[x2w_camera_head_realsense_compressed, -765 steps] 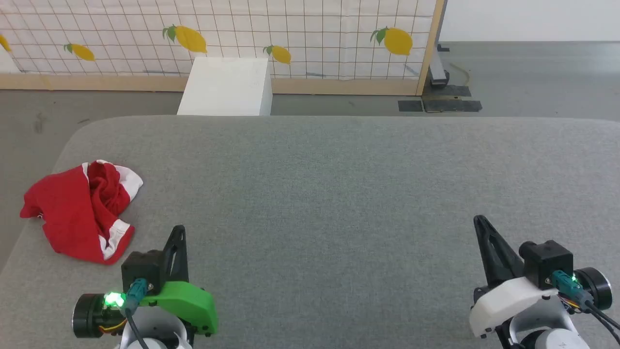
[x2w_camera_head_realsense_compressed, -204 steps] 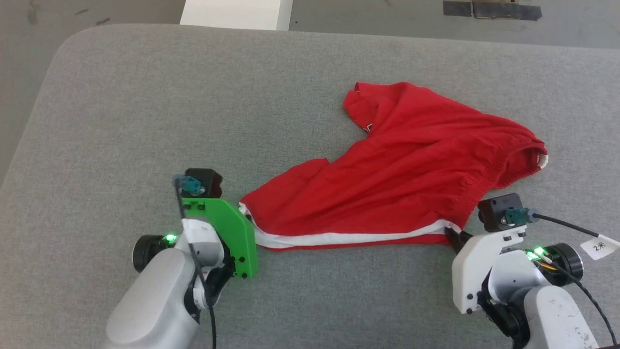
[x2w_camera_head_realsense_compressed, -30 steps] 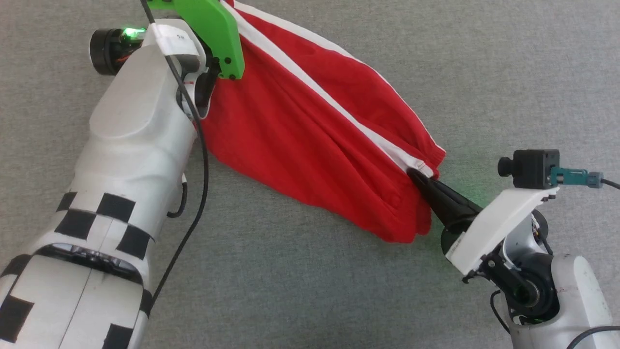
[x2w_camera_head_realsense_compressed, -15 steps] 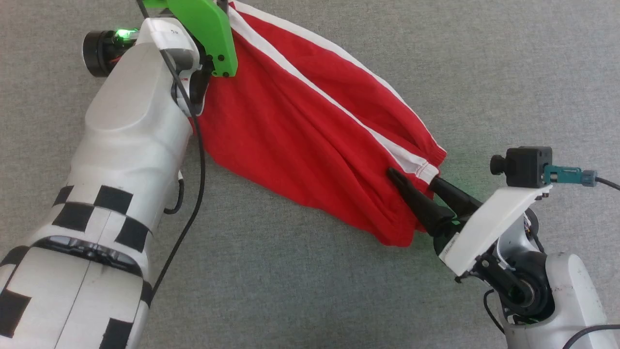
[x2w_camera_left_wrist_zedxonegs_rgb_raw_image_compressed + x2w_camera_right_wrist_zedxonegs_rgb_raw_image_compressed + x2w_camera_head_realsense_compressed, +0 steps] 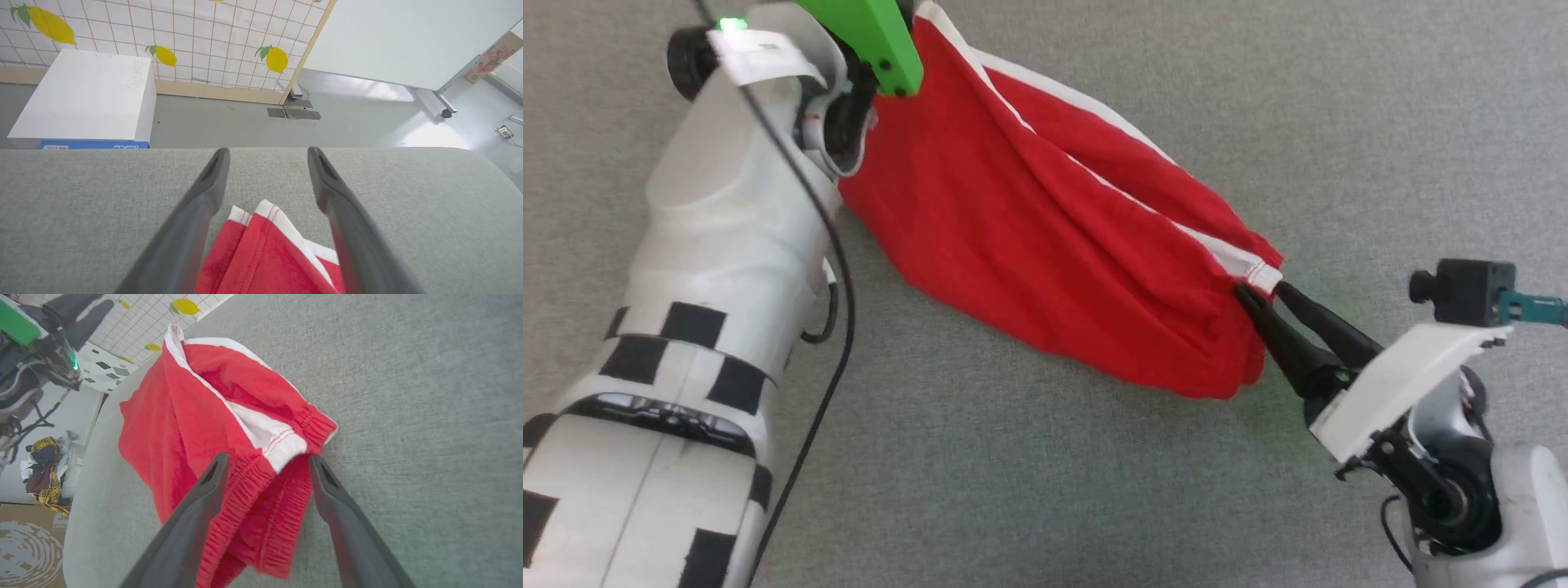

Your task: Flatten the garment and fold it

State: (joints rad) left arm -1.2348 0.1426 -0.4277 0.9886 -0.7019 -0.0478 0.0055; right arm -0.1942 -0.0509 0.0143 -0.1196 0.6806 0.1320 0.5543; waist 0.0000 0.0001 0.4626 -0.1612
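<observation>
Grey table [image 5: 1045, 506] carries the shorts [image 5: 1045, 237], bunched, long axis diagonal: hem corner between the fingers of the left gripper [image 5: 267, 150], waistband between those of the right gripper [image 5: 267, 456]. Both grippers spread, pinching nothing; each end judged equally within reach.

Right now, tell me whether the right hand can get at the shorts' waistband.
Probably yes: the right hand is open, its fingers straddling the elastic waistband of the red shorts by the white stripe, with nothing in between.
</observation>
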